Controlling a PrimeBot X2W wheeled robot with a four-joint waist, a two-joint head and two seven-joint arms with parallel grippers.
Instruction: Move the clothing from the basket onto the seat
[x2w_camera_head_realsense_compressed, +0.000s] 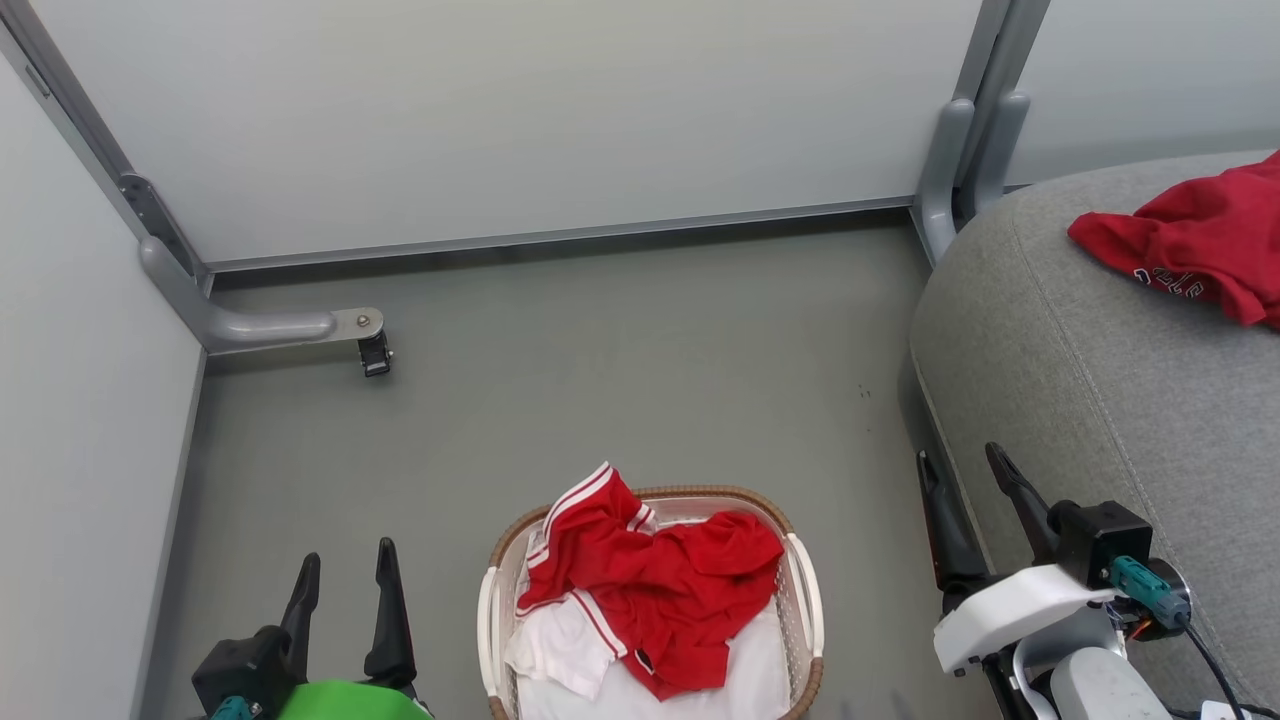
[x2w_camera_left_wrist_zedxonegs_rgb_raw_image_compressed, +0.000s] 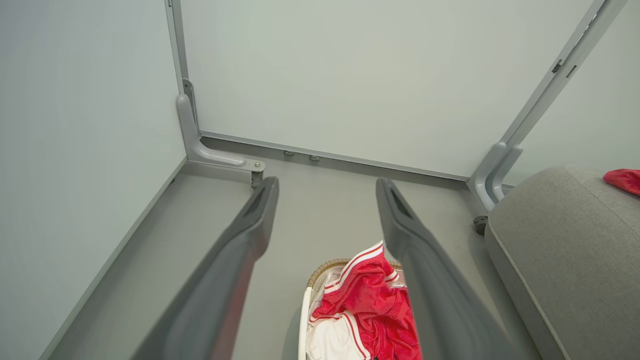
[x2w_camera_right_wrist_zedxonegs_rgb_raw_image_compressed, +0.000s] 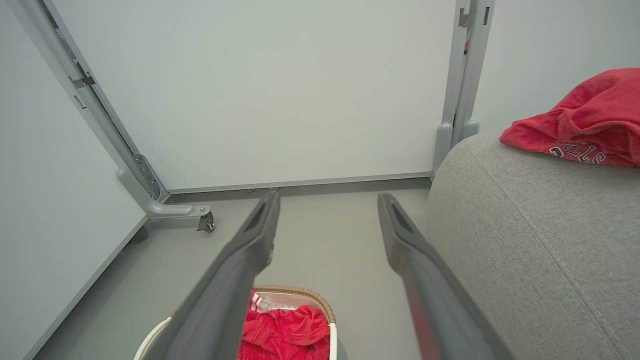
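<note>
The white basket with its brown rim stands on the floor at bottom centre. A crumpled red jersey with white stripes and white sleeves lies in it on a white liner. The jersey and the basket show between the fingers in both wrist views. A red T-shirt with white lettering lies on the grey seat at the right. My left gripper is open, left of the basket. My right gripper is open between basket and seat, holding nothing.
Pale partition panels close off the back and left, with grey metal posts. A bracket foot with a small caster juts onto the floor at back left. Another post stands by the seat's far corner. Grey floor stretches beyond the basket.
</note>
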